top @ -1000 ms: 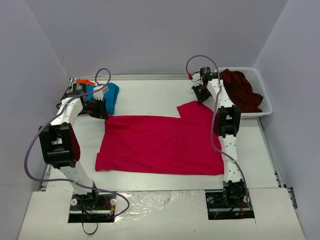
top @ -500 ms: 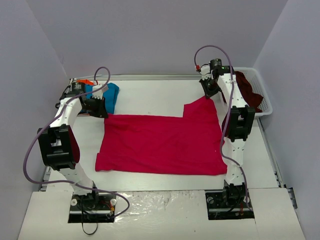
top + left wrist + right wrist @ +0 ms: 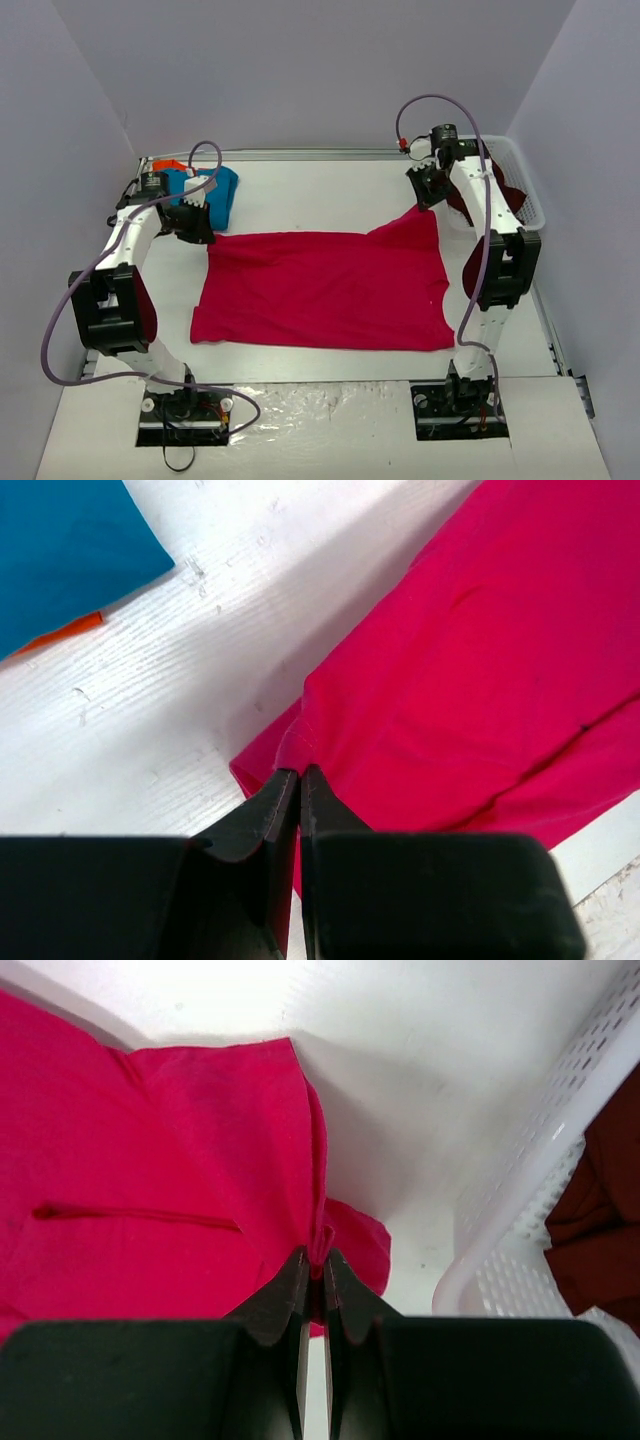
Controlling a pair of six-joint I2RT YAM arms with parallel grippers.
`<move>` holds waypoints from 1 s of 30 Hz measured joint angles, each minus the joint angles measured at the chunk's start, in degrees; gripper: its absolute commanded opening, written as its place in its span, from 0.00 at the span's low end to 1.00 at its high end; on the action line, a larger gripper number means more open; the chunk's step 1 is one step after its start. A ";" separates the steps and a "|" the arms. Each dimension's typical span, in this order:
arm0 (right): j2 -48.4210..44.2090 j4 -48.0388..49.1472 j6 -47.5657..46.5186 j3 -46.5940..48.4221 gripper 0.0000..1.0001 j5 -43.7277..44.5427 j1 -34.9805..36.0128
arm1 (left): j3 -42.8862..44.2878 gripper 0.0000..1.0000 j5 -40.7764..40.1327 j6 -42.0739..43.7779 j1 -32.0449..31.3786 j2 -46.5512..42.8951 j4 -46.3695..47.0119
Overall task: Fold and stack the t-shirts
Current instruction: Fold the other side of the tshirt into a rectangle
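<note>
Closest to the near edge of the white table (image 3: 300,195), the front hem of the bright crimson-pink cloth t-shirt (image 3: 320,295) lay flat and ran almost straight from left to right. The garment was spread across the middle of the table. It was smooth over most of its area, with soft creases gathering toward its far edge.

At the far left corner of that shirt, the left gripper (image 3: 206,235) had its black jaws pressed together on a small fold of the crimson-pink cloth. In the left wrist view the fabric bunched into a narrow ridge right at the fingertips (image 3: 285,785), with bare table just beside it. At the far right corner, the right gripper (image 3: 426,203) pinched the cloth in the same way, its jaws closed on a thin pleat. That corner was drawn up into a peak above the table and cast a shadow on the surface beneath it.

Farther back on the left, just beyond the left gripper, a folded blue cloth t-shirt (image 3: 222,190) lay on the table, apart from the crimson-pink one. A sliver of an orange cloth t-shirt (image 3: 170,164) showed at its edge. At the far right corner stood a white plastic mesh basket (image 3: 522,168), its wall near the lifted corner. It held a crumpled dark maroon cloth t-shirt (image 3: 508,198), partly hidden behind the right arm (image 3: 490,220).
</note>
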 measured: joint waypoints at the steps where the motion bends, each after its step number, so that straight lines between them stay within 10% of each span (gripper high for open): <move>1: -1.60 0.07 0.00 -1.31 0.00 -0.02 0.00 | -0.59 0.02 0.00 0.33 0.00 -0.24 0.07; 30: -34.88 -1.22 0.15 -35.30 0.00 -0.61 -0.09 | -18.95 0.02 1.90 14.23 1.14 -17.11 1.99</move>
